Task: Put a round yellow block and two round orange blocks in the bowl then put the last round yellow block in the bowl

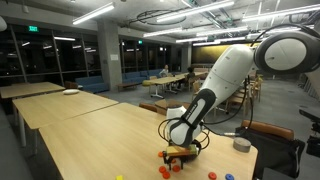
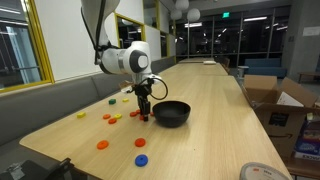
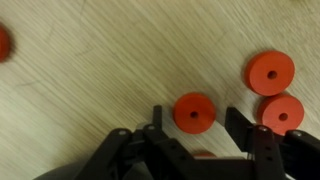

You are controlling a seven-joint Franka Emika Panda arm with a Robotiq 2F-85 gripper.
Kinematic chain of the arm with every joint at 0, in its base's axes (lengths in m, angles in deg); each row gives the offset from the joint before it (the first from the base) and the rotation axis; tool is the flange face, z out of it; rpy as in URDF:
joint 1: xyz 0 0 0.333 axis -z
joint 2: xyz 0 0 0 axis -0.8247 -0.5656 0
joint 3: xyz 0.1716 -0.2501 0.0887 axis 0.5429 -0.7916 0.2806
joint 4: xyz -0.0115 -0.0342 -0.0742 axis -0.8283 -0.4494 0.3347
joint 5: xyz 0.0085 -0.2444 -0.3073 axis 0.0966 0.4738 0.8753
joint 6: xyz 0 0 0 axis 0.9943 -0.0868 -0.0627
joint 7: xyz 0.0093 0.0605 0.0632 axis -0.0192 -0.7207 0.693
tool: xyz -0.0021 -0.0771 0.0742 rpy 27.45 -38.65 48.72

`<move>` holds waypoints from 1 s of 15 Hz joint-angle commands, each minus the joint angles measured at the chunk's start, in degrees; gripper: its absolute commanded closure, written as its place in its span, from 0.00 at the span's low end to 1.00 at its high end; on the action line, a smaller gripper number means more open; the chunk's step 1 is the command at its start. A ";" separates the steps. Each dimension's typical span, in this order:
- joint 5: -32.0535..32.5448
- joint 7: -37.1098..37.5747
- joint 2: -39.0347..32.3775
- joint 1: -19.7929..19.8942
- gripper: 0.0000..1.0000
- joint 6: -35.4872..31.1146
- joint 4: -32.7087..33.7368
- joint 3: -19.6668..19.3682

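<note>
Exterior view: shows white arm [image 1: 215, 85] bent down over the pale wood counter [image 1: 100, 130], with the tool [image 1: 180, 150] low at the surface. Notes small orange pieces [image 1: 165, 170] lying on the counter near the tool. Cannot tell the jaw setting from here.

Exterior view: shows the tool [image 2: 144, 112] pointing straight down with its tip at counter [image 2: 200, 90] level, just beside the black bowl [image 2: 175, 120]. Finds the bowl upright on the counter, contents not readable. Notes yellow blocks [image 2: 82, 114] and blue blocks [image 2: 140, 160] scattered flat on the counter, apart from the bowl. Cannot tell the jaw setting here either.

Wrist view: shows the tool [image 3: 193, 115] spread, one of its fingers [image 3: 155, 118] on each side of a round orange block [image 3: 194, 112] lying flat on the counter [image 3: 100, 60]. Sees bare wood between the block and each finger, so nothing pinched. Notes two more orange discs [image 3: 271, 72] close together toward the picture's right edge.
</note>
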 commanded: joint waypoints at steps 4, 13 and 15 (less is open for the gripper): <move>-0.05 -0.52 2.14 0.55 0.83 -1.01 -1.41 1.01; 5.69 4.20 12.94 -2.54 0.82 -10.29 -9.77 -4.80; 8.40 5.97 15.56 -3.29 0.81 -11.23 -11.79 -5.95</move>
